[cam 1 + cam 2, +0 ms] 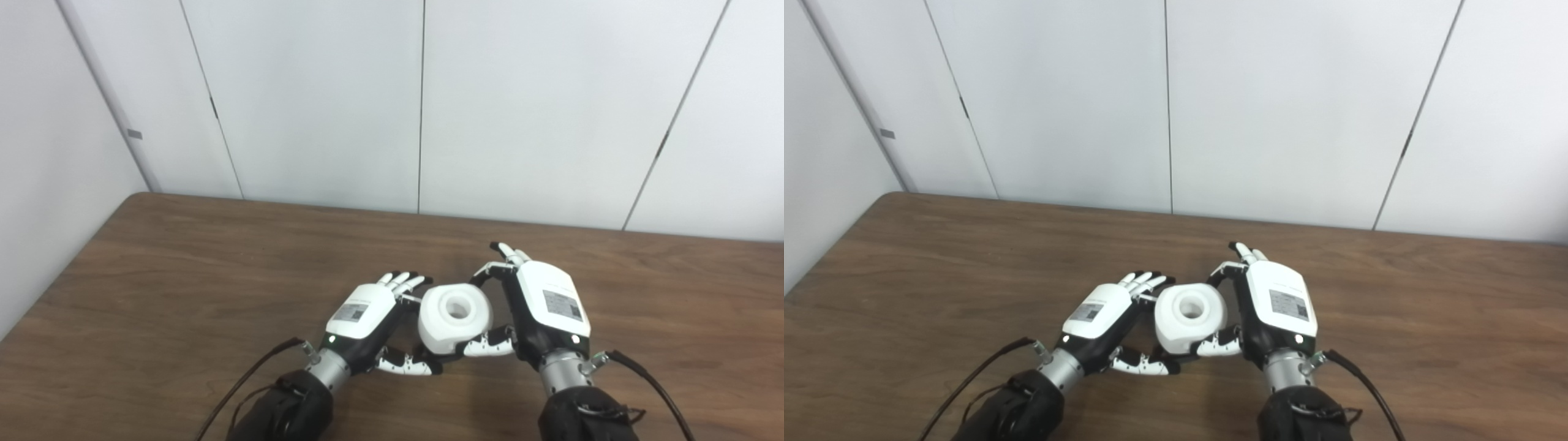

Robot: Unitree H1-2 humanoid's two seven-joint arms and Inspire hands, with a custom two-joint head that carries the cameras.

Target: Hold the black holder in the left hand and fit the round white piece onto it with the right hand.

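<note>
your right hand (545,306) has its thumb under and its fingers curled behind the round white piece (454,317), gripping it just above the table (184,275). the piece is a chunky white ring with a round hollow facing up. your left hand (367,321) cups its other side, fingers partly spread; the black holder is hidden, so you cannot tell what it grips.

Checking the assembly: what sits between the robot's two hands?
The round white piece, with a hole in its top, sits between the left hand and right hand. Both eye views show this; the black holder isn't clearly visible.
</note>
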